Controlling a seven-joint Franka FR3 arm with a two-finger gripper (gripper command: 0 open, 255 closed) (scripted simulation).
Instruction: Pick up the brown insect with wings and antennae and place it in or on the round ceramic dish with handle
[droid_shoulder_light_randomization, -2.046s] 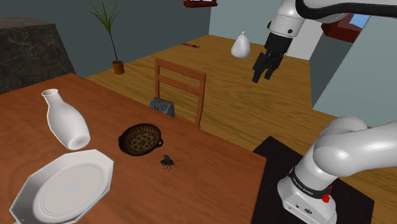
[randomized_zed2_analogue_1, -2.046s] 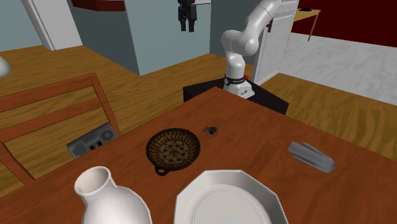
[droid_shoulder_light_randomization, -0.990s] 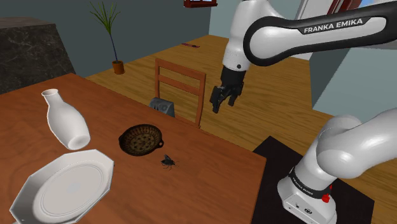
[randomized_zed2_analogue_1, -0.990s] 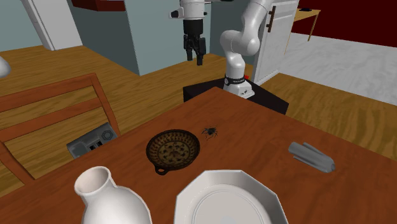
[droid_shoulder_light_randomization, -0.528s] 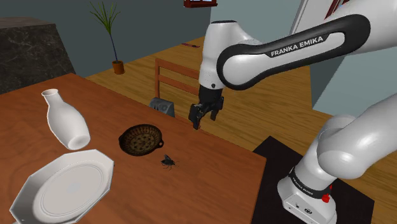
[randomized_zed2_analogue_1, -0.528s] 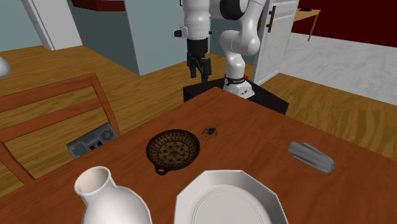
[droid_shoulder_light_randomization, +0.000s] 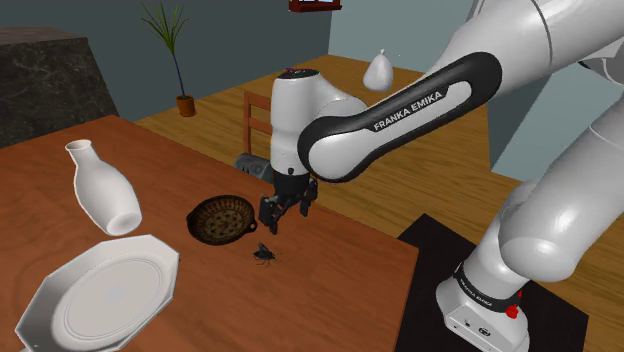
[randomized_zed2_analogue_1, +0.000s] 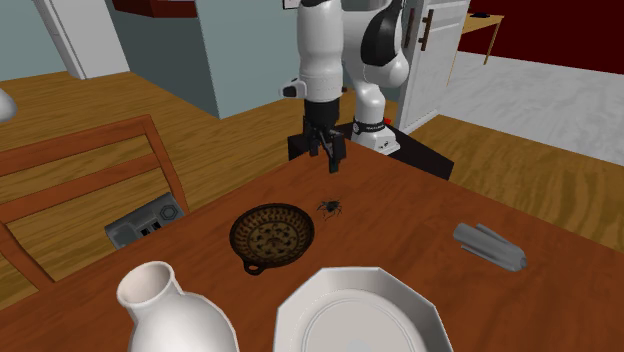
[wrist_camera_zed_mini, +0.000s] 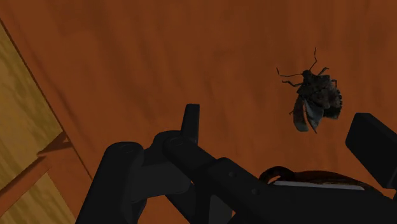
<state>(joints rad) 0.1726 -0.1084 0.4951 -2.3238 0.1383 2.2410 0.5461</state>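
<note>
A small dark brown insect (droid_shoulder_light_randomization: 265, 253) with thin legs and antennae lies on the wooden table (droid_shoulder_light_randomization: 330, 290), just beside the round dark brown dish (droid_shoulder_light_randomization: 221, 218) with a small handle. My gripper (droid_shoulder_light_randomization: 272, 222) hangs open a short way above the table, off to one side of the insect, and holds nothing. In the second exterior view the gripper (randomized_zed2_analogue_1: 328, 158) is above and behind the insect (randomized_zed2_analogue_1: 331, 206), and the dish (randomized_zed2_analogue_1: 272, 233) sits nearer the camera. In the wrist view the insect (wrist_camera_zed_mini: 316, 98) lies ahead of the gripper (wrist_camera_zed_mini: 280, 137), closer to one finger (wrist_camera_zed_mini: 372, 146).
A white vase (droid_shoulder_light_randomization: 100, 188) and a white octagonal plate (droid_shoulder_light_randomization: 100, 295) stand beyond the dish as seen from my base. A wooden chair (droid_shoulder_light_randomization: 285, 135) with a grey box (droid_shoulder_light_randomization: 255, 167) on its seat is at the table's far edge. A grey object (randomized_zed2_analogue_1: 490, 245) lies on the table.
The arm has swung down from high above the floor toward the table. The gripper now hangs low over the table, close to the insect. Insect and dish have not moved.
</note>
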